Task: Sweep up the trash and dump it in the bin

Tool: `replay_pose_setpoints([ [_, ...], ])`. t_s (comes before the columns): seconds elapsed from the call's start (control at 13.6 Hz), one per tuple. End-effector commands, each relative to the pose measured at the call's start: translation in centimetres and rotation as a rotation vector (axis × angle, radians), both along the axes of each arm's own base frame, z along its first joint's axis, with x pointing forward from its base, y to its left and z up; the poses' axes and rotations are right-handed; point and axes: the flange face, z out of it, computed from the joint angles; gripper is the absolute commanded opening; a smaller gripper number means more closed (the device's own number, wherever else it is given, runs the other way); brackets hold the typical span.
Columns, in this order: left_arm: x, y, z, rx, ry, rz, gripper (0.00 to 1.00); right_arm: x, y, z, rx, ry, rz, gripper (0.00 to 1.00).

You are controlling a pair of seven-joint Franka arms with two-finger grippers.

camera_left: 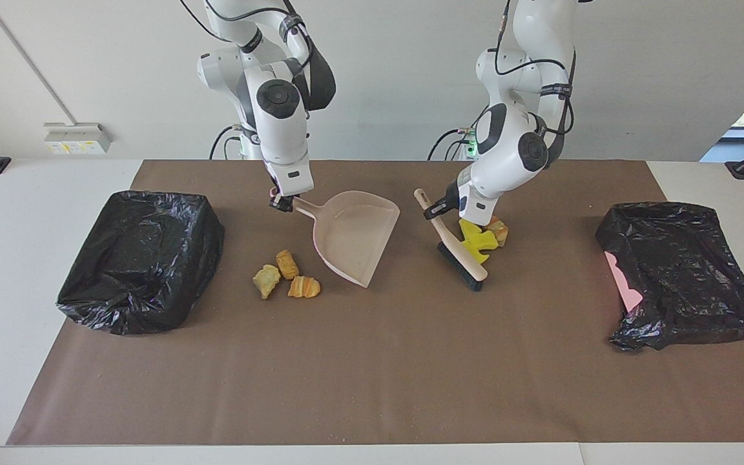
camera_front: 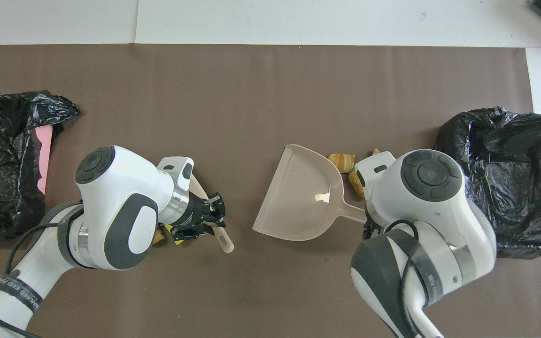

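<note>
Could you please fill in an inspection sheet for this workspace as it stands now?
Surface: brown mat on a white table, fine crumbs scattered.
Job's things: three scraps beside the dustpan; yellow and tan scraps by the brush; black-bagged bins at each end.
Clutter: nothing seen.
Grippers: left gripper shut on the brush handle; right gripper shut on the dustpan handle.
Cables: black leads along both arms, off the mat.
Surroundings: white wall, wall socket, window edge.
</note>
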Motion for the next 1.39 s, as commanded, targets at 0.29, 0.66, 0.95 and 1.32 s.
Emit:
replay_pose_setpoints([
  [0.29,-4.9,0.6,5.5,0.138,0.013,-0.192,0.0,-3.6,2.4,0.0,-0.002,-0.017,0.181,0.0],
  [0.66,-5.9,1.6,8.4,0.155,-0.013,-0.216,0.0,-3.8,4.4,-2.4,0.0,-0.049,0.299,0.0],
  [0.95,-7.2,2.5,10.6,0.145,-0.011,-0.25,0.0,-3.5,5.2,-3.1,0.006,-0.071,0.27,0.0],
  [1.32,-7.3,5.8,11.3,0.16,0.023,-0.303,0.0,-4.5,8.8,-4.6,0.012,-0.096,0.233,0.0],
])
